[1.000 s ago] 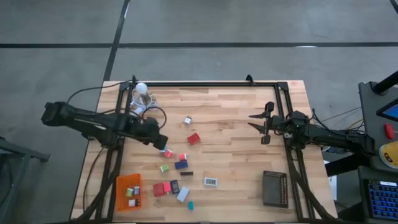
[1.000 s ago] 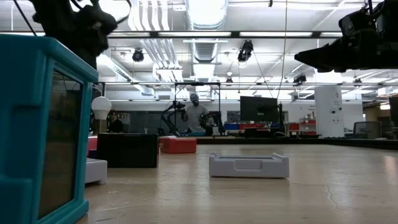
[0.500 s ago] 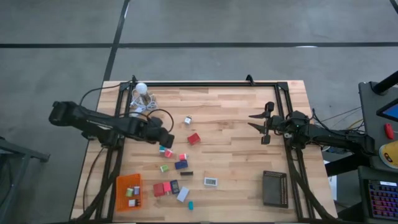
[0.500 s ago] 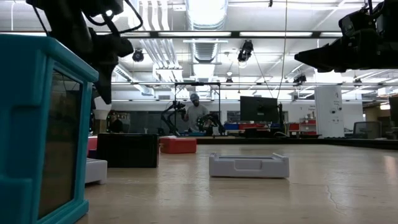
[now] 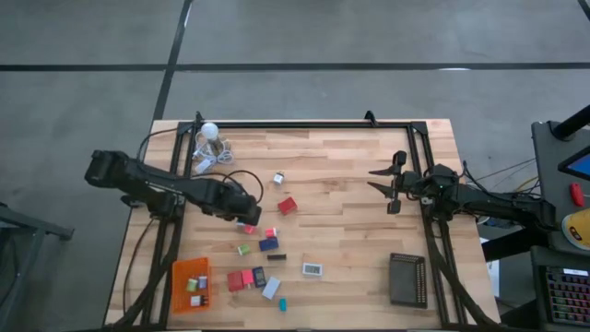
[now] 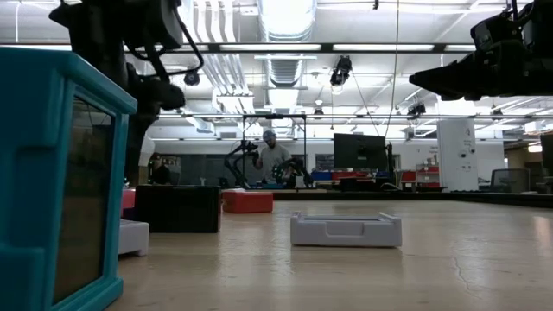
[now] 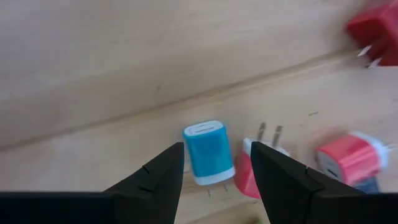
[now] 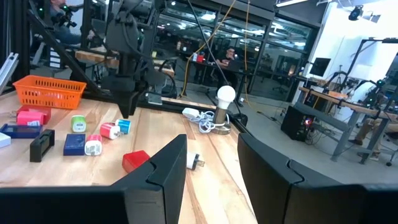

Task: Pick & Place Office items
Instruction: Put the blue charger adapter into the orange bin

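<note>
While the left tool hangs over the cluster: its fingers stand apart and empty, framing a small blue charger block, presumably so it can drop straight onto it.

Left tool [image 5: 241, 214]: above the middle-left of the desk [image 5: 350, 166], jaws apart, nothing between them.

Blue charger block [image 7: 208, 152]: lying flat on the wood, just beside a red plug [image 7: 264, 168] with its prongs showing; the closeness may make a clean pinch awkward.

Other office items [image 5: 267, 244]: scattered loose in the near-left part of the desk, likely waiting to be sorted.

Orange tray [image 5: 191, 284]: at the near-left corner, already holding a few pieces, so it looks like the drop-off.

Black tray [image 5: 407, 278]: near-right corner.

Right tool [image 5: 383, 184]: parked at the right side, fingers apart, holding nothing, clear of the working arm.
</note>
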Motion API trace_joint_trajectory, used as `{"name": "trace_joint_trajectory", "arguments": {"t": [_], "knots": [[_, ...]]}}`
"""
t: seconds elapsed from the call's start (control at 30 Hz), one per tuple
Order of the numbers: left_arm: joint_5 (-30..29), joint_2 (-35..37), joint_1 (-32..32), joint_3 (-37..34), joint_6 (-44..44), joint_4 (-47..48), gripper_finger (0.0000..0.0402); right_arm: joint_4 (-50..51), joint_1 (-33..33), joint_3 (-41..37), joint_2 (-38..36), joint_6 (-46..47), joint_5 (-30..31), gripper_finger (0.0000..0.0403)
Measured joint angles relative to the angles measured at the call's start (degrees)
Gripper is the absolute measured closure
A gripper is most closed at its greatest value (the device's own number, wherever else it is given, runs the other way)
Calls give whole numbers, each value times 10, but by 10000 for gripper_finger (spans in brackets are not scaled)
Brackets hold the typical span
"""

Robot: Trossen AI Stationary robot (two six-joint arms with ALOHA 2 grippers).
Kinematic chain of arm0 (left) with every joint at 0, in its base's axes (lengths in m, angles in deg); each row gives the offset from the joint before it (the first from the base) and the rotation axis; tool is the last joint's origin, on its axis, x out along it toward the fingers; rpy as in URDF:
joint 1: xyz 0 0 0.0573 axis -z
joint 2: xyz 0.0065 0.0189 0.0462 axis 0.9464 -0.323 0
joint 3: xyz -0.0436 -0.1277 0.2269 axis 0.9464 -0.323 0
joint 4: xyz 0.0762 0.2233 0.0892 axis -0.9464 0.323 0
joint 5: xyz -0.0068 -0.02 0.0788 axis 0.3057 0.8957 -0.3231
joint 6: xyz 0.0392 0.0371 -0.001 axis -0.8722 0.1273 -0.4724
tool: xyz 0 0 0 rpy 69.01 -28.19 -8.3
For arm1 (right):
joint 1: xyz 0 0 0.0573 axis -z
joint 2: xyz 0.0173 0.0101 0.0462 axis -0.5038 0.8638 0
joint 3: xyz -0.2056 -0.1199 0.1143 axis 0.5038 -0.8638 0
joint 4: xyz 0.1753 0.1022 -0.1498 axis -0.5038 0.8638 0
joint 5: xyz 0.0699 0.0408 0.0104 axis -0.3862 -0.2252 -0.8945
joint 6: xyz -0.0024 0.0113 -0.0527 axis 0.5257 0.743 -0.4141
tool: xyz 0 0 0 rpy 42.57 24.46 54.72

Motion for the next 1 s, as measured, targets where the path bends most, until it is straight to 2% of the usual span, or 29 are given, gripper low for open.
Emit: {"name": "trace_joint_trajectory", "arguments": {"t": [0.2,0.5,0.83,1.0], "knots": [[34,-39,0,0,7,0,209,0,0,0,0,0,0,264],[35,-78,0,0,-2,-5,209,0,0,0,0,0,0,264],[35,-82,0,0,-9,-17,209,0,0,0,0,0,0,264],[38,-82,0,0,-28,-19,232,0,0,0,0,0,0,264]]}}
